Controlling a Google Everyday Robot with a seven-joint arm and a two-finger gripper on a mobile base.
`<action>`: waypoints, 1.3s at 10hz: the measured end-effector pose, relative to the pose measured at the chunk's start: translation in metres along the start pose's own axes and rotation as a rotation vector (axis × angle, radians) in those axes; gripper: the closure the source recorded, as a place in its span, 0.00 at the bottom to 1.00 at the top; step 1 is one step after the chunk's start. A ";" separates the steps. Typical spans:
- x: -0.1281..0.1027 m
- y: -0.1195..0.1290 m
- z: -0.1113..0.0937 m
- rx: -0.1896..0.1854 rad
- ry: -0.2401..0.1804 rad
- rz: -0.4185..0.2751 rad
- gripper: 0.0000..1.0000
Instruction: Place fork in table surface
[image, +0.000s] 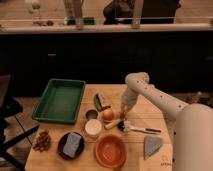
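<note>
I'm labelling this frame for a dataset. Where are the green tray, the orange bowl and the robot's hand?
green tray (76, 84): camera view, on its far rim.
orange bowl (98, 155): camera view, on its left rim.
hand (123, 110): camera view, at the fingertips, low over the table beside the orange fruit.

A long dark cabinet front (75, 62) runs behind the pale wooden desk (150, 107), topped by a light countertop (105, 27); dim, warm light.

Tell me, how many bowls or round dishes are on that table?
4: an orange bowl at the front, a dark dish to its left holding something bluish, a white cup-like one behind them, a small dark metal cup just behind that. The end effector hovers further back, right of these.
</note>
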 end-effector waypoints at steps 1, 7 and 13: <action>0.000 0.003 0.000 0.001 -0.001 0.000 0.68; -0.004 0.015 -0.003 0.007 -0.007 -0.003 0.65; -0.008 0.025 -0.004 0.014 -0.015 -0.011 0.59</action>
